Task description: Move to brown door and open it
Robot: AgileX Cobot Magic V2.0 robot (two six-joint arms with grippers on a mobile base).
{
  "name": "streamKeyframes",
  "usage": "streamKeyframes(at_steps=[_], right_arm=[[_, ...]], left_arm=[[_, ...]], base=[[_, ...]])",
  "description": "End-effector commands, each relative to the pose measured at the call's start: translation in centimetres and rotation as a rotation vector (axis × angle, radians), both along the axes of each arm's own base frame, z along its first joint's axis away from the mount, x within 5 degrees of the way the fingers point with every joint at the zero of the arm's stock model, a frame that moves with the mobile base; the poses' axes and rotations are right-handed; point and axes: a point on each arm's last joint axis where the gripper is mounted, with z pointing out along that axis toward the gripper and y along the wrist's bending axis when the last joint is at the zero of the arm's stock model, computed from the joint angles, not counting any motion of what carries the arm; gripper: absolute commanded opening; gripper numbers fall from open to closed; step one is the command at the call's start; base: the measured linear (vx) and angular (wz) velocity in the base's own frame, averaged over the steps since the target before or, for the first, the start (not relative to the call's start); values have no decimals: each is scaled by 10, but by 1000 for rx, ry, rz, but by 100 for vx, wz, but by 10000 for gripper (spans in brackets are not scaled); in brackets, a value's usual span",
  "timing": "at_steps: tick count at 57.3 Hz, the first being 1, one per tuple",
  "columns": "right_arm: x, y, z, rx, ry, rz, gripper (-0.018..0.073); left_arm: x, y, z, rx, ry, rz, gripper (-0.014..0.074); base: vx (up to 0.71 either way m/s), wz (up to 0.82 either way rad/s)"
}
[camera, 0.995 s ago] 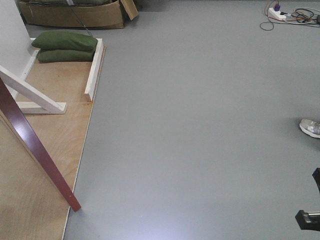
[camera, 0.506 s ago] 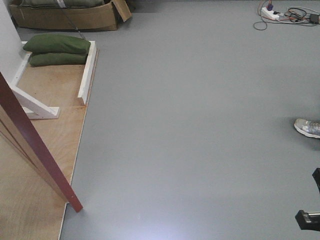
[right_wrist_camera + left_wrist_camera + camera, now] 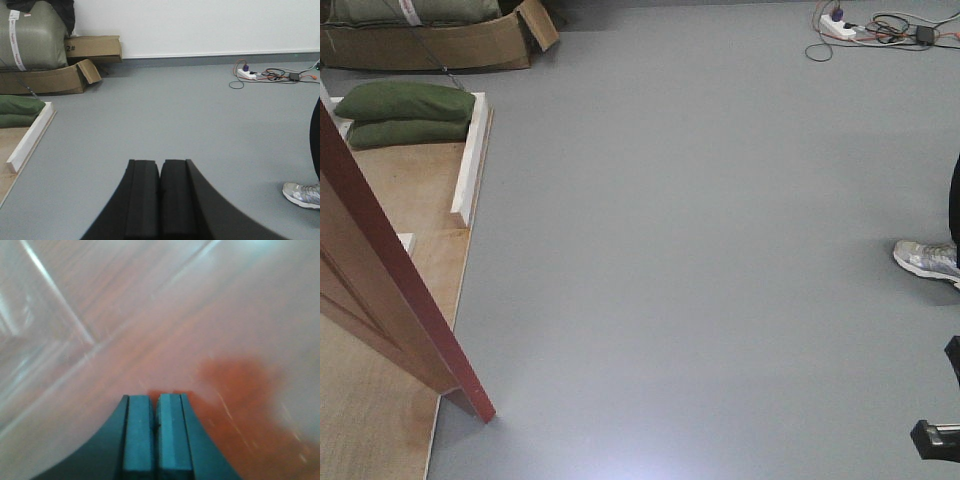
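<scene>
The door (image 3: 382, 285) stands at the plywood's (image 3: 405, 190) edge, and with the left end effector (image 3: 156, 399) closed empty near its glossy panel and the right end effector (image 3: 160, 164) closed too, a push may skid off.

We see a grey floor (image 3: 700, 250) carrying a plywood sheet (image 3: 425, 185) at left, two green sandbags (image 3: 410, 112) stacked on it. Cardboard box (image 3: 430, 45), power strip (image 3: 837, 27) and sneaker (image 3: 927, 260) rest on the floor.

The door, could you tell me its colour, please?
Reddish-brown; the door shows best in the front-facing view.
</scene>
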Motion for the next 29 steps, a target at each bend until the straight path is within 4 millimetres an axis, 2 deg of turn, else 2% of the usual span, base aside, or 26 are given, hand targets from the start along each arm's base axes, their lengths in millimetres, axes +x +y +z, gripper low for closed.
streamKeyframes(at_steps=[1,29], right_arm=[[1,-1,6,-4,-87,-6,0],[1,-1,6,-4,-87,-6,0]], left_arm=[[-15,-15,29,-2,-90,-29,-3],[-15,-15,29,-2,-90,-29,-3]], base=[[14,-10],[17,-5]])
